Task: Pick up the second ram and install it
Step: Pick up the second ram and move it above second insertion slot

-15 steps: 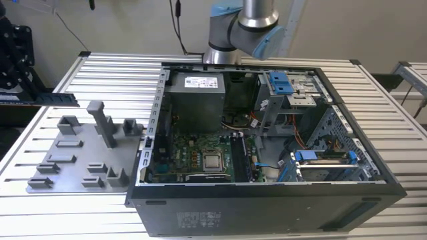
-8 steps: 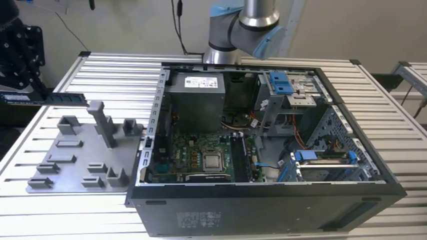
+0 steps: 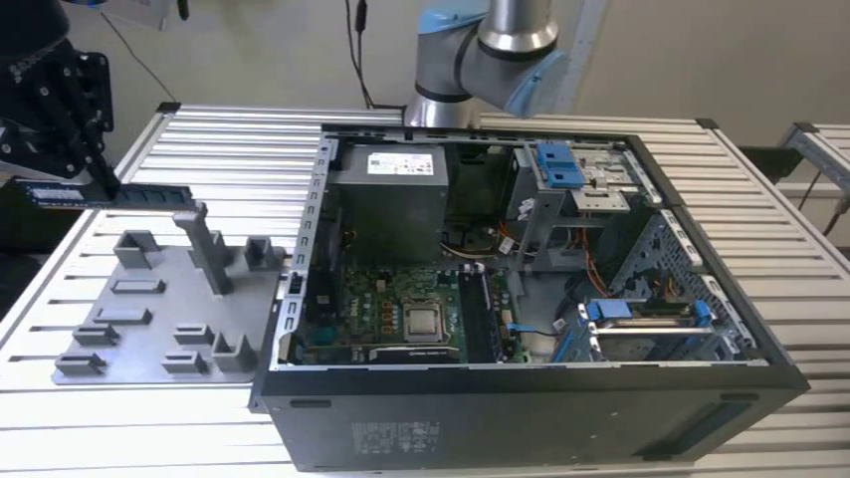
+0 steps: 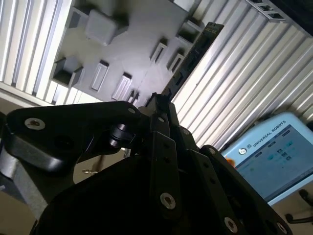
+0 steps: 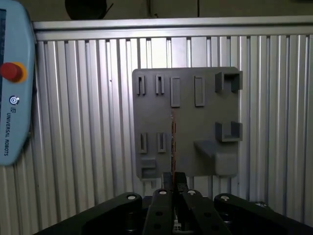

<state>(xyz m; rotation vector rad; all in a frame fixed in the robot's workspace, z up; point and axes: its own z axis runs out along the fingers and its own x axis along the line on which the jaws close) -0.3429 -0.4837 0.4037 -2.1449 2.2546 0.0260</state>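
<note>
Robotics lab or assembly workshop: ribbed aluminium bench (image 3: 226, 129), robot arm (image 3: 485, 50) mounted at far edge, opened computer case (image 3: 531, 418), grey fixture plate (image 3: 146, 329), teach pendant (image 5: 14, 83).

The exterior view looks down from high and far across the ribbed table (image 3: 226, 139), with the open computer case (image 3: 531, 418) central and the grey fixture plate (image 3: 146, 334) at its nine o'clock. Both wrist views peer down past the gripper (image 5: 173, 178) from closer, the first squarely, the second at a slant, sharing that plate and the teach pendant (image 5: 14, 98).
</note>
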